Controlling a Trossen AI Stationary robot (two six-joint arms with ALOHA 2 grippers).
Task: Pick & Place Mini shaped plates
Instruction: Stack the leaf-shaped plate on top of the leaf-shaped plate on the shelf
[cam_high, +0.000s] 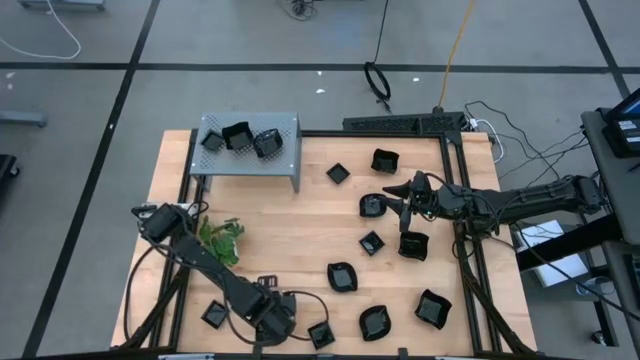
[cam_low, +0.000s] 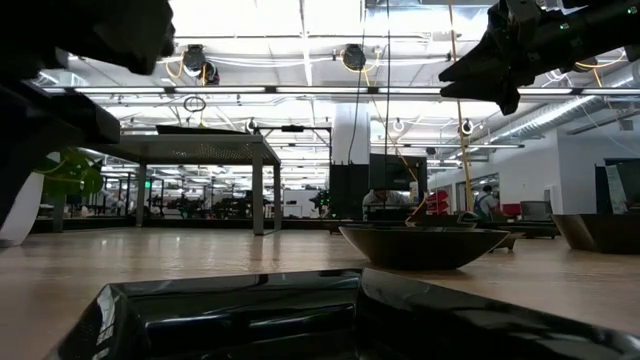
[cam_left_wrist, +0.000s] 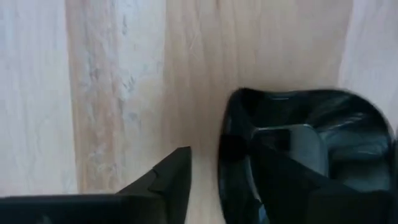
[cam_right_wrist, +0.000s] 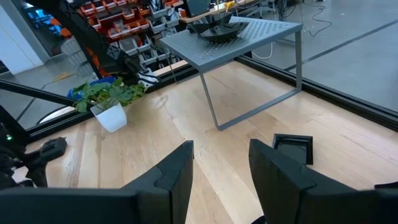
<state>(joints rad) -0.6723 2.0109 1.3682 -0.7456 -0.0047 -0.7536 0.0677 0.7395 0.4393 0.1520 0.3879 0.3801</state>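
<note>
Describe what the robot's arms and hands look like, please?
Both arms are dark, jointed links with black cables looping alongside. The left hand and right hand each end in two flat, wedge-shaped black fingers. No markings are visible.

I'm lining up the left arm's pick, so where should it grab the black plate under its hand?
Pinch the plate's raised rim from straight above: it lies flat and shallow on the table. The left hand looks open astride that rim.
</note>
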